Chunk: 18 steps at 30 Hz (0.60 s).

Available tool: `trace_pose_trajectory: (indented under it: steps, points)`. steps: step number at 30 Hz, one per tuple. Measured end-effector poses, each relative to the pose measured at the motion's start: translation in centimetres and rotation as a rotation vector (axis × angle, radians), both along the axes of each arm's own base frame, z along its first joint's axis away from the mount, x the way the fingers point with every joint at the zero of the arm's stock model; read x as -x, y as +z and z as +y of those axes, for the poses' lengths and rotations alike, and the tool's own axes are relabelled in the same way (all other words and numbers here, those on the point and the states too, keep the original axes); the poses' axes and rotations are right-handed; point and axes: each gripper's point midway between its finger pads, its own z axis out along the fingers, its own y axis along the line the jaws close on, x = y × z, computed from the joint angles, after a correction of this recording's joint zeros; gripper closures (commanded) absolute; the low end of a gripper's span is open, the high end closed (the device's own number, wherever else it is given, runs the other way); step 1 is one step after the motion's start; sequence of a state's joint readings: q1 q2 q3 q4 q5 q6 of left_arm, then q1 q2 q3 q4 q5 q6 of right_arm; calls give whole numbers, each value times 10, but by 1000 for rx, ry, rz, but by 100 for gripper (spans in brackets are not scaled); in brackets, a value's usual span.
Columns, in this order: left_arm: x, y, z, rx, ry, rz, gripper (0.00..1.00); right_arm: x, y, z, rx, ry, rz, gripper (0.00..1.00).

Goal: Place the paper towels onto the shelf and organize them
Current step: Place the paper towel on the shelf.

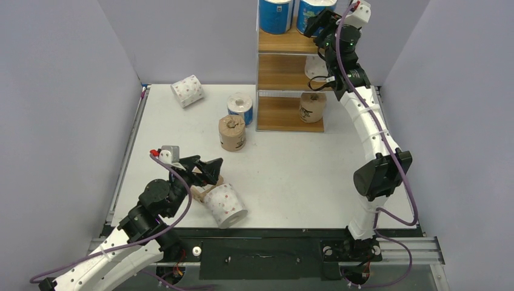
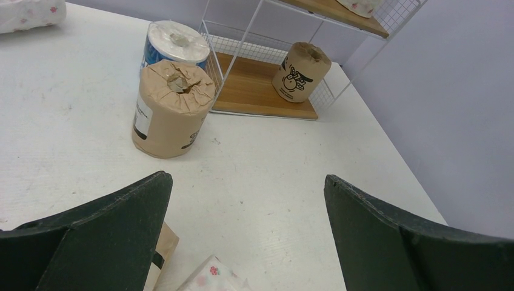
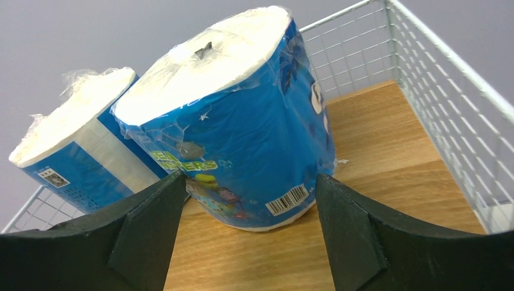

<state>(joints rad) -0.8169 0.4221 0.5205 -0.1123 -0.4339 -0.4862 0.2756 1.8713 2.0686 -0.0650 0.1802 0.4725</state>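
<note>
The shelf (image 1: 277, 73) stands at the back of the table. Two blue rolls (image 1: 276, 15) stand on its top board, a white pink-dotted roll (image 1: 314, 65) is on the middle board, and a brown roll (image 1: 312, 107) on the bottom board. My right gripper (image 1: 316, 24) is open at the top tier. In the right wrist view the jaws (image 3: 248, 200) stand apart just in front of one blue roll (image 3: 242, 121), the other (image 3: 79, 145) to its left. My left gripper (image 1: 209, 170) is open and empty above a dotted roll (image 1: 225, 205) and a brown roll (image 1: 203, 191) lying near the front.
On the table stand a brown roll (image 1: 232, 133) and a blue roll (image 1: 240, 107) left of the shelf; both show in the left wrist view (image 2: 173, 109). A dotted roll (image 1: 186, 91) lies at the back left. Mesh sides (image 3: 424, 79) wall the top tier.
</note>
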Motion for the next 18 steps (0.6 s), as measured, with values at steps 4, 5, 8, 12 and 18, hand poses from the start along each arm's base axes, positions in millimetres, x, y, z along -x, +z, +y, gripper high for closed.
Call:
trace_pose_trajectory:
  steps: [4,5,8,12,18]
  points:
    - [0,0,0,-1,0,-1,4,-5,1,8,-25,35,3,26]
    - [-1,0,-1,-2,0,0,4,-6,3,10,-32,42,1,25]
    - [-1,-1,-1,-7,0,2,4,-5,3,14,-52,66,7,23]
    - [-2,-2,-1,-14,-1,4,4,-3,5,17,-80,91,8,22]
    - [-2,-3,-2,-16,-3,4,4,1,6,20,-104,114,36,20]
